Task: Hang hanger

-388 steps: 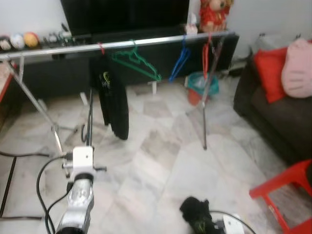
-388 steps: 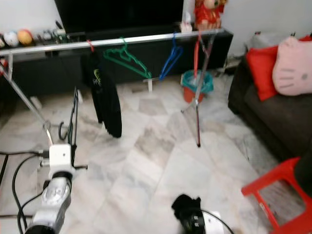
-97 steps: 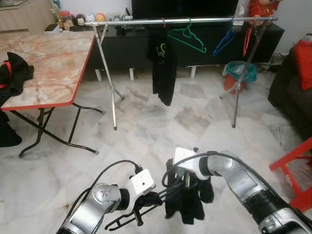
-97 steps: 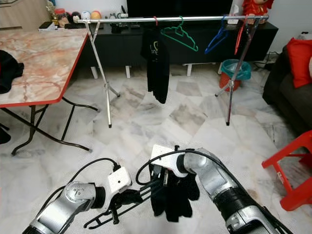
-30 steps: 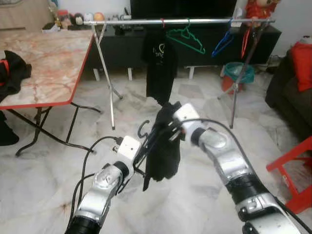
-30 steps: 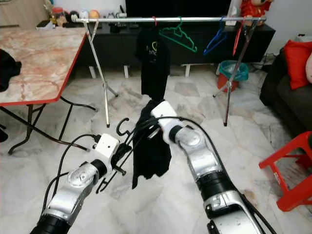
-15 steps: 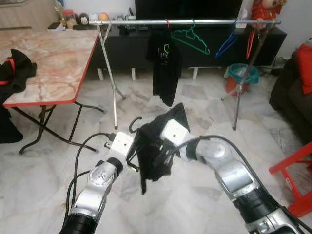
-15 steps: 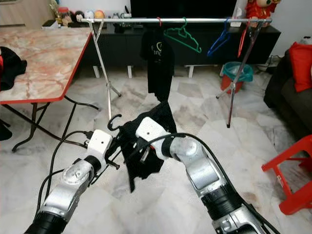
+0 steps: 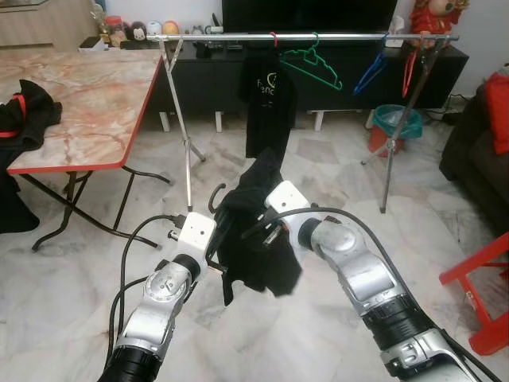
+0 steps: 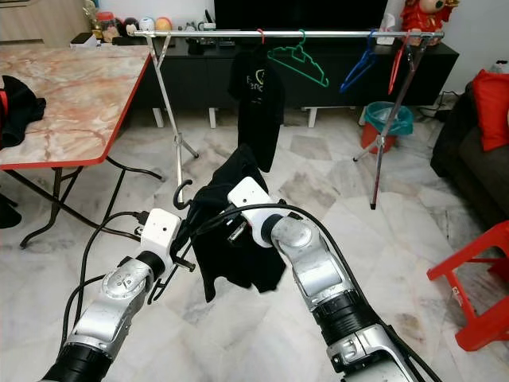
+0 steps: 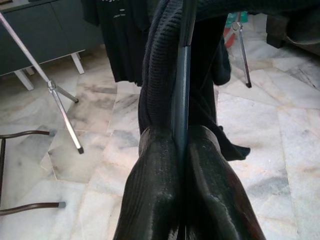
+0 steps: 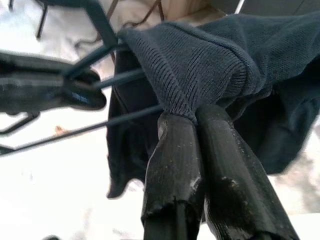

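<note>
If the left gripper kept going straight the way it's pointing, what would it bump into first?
The left gripper is already shut on a black hanger with the dark garment draped on it, so that comes first. Beyond it, probably the marble floor, though depth is hard to judge.

Black hanger (image 9: 215, 208) held above floor, hook upward, tilted, with black knit garment (image 9: 256, 231) draped over it, cloth hanging down in folds.
</note>
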You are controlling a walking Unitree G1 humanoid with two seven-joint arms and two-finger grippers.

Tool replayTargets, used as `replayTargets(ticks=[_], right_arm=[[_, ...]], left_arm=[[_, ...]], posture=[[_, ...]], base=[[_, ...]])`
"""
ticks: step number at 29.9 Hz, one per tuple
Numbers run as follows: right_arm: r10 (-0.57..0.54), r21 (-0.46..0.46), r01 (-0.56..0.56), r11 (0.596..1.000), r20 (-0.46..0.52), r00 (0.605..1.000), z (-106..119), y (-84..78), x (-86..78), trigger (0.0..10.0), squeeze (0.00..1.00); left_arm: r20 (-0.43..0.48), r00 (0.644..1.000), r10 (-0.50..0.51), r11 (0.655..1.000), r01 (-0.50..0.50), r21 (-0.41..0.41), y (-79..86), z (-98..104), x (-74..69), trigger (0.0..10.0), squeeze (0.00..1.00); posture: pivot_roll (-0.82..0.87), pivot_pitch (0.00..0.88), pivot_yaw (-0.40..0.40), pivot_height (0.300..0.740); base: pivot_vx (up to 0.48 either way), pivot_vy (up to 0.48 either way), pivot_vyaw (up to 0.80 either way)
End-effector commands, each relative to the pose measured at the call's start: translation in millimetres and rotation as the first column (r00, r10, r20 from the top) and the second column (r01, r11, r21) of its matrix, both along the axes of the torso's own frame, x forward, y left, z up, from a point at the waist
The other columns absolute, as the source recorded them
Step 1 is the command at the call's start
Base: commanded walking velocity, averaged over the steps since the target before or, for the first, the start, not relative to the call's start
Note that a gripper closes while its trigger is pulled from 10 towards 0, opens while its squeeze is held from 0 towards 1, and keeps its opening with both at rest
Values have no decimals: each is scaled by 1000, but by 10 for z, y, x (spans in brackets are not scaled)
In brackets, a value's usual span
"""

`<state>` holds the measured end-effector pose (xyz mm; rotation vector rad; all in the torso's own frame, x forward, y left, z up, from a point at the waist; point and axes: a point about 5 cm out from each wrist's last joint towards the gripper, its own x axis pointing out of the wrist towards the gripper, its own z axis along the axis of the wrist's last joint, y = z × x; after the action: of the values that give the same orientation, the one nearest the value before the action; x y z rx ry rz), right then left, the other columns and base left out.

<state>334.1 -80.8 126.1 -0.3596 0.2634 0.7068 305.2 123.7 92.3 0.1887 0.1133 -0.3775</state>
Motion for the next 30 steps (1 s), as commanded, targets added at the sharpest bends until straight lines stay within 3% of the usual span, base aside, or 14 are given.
replayTargets(ticks=[1, 13, 14, 15, 16, 30], right_arm=[[-23, 32, 23, 999, -11, 1000, -26, -22, 9, 10000, 0], [-99, 50, 101, 994, -51, 994, -160, -118, 14, 10000, 0], [-100, 56, 103, 993, -50, 994, -158, -116, 17, 10000, 451], [-101, 56, 103, 993, -49, 994, -155, -116, 19, 10000, 737], [-100, 59, 103, 993, -44, 994, -147, -113, 22, 10000, 867], [-91, 74, 92, 993, -21, 996, -103, -85, 36, 10000, 839]], left_arm=[[80, 997, -13, 1000, 15, -27, -16, 162, 50, 10000, 0], [125, 992, -17, 999, 23, -41, 55, 256, 74, 10000, 0], [126, 992, -21, 999, 27, -41, 45, 254, 72, 10000, 0], [127, 992, -25, 999, 31, -45, 36, 255, 71, 10000, 0], [129, 991, -29, 998, 36, -49, 22, 256, 65, 10000, 0], [163, 987, -17, 997, 28, -69, 27, 308, 72, 10000, 0]], posture=[[-22, 0, -9, 740], [-21, 0, -1, 740], [-23, 0, 0, 740], [-23, 0, 0, 740], [-23, 0, 1, 740], [-22, 0, -4, 740]], base=[[0, 0, 0], [0, 0, 0], [0, 0, 0], [0, 0, 0], [0, 0, 0], [0, 0, 0]])
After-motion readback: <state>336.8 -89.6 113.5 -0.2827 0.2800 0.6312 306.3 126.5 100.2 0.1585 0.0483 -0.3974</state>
